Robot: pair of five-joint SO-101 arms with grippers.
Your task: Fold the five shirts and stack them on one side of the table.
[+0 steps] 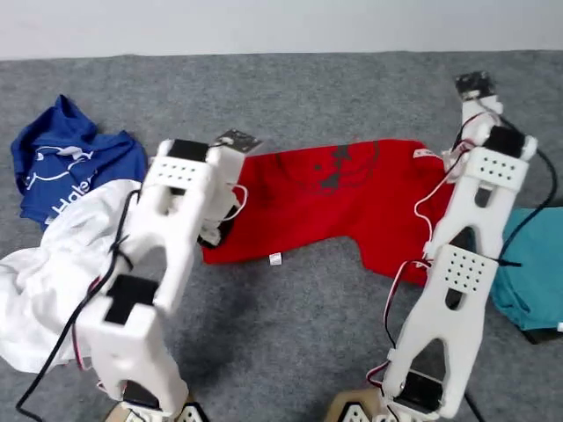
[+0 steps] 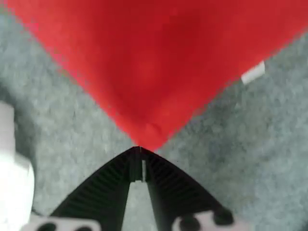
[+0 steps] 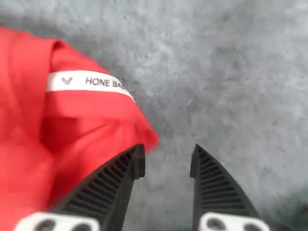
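Observation:
A red shirt lies spread across the middle of the grey table. At its near left corner my left gripper is shut, with the tip of the red shirt pinched between the fingertips. My right gripper is open at the shirt's far right corner. One of its fingers touches the edge of the red shirt, which carries a white neck label; the other stands over bare table.
A blue shirt lies crumpled at the far left. Nearer, a white shirt is heaped beside the left arm's base. A teal shirt lies at the right edge. Bare grey table shows between the two arms.

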